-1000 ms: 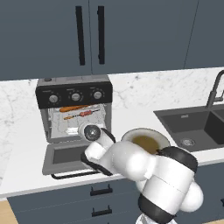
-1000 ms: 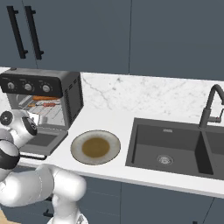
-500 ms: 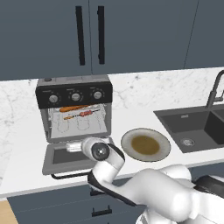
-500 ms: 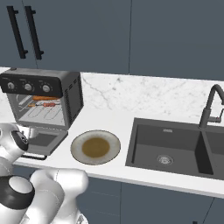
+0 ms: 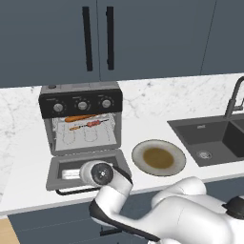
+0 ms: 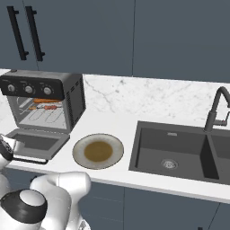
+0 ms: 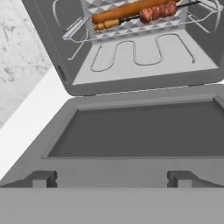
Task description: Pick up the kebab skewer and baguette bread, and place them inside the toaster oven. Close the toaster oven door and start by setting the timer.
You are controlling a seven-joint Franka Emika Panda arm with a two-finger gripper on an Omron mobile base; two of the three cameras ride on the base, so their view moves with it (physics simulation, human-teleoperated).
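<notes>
The toaster oven (image 5: 81, 102) stands on the counter with its door (image 5: 71, 167) dropped flat. On the wire rack (image 7: 131, 26) inside lie the orange baguette bread (image 7: 129, 9) and, beside it, the kebab skewer (image 7: 159, 11); both also show as baguette bread (image 5: 78, 117) and kebab skewer (image 5: 91, 124). My gripper (image 7: 112, 179) is open and holds nothing. It sits low at the door's front edge, facing the dark glass (image 7: 140, 131) and the oven's mouth. My wrist (image 5: 96, 173) covers part of the door. The black bar handle (image 5: 76, 190) runs along the counter's front.
A brown-centred plate (image 5: 158, 158) lies right of the door. Further right are the dark sink (image 5: 209, 138) and its faucet (image 5: 233, 100). Three silver knobs (image 5: 82, 105) sit above the oven's opening. Cabinets with black handles (image 5: 97, 38) hang above.
My hand has come down from in front of the oven's opening to the front edge of the open door. The food and the door have not moved.
</notes>
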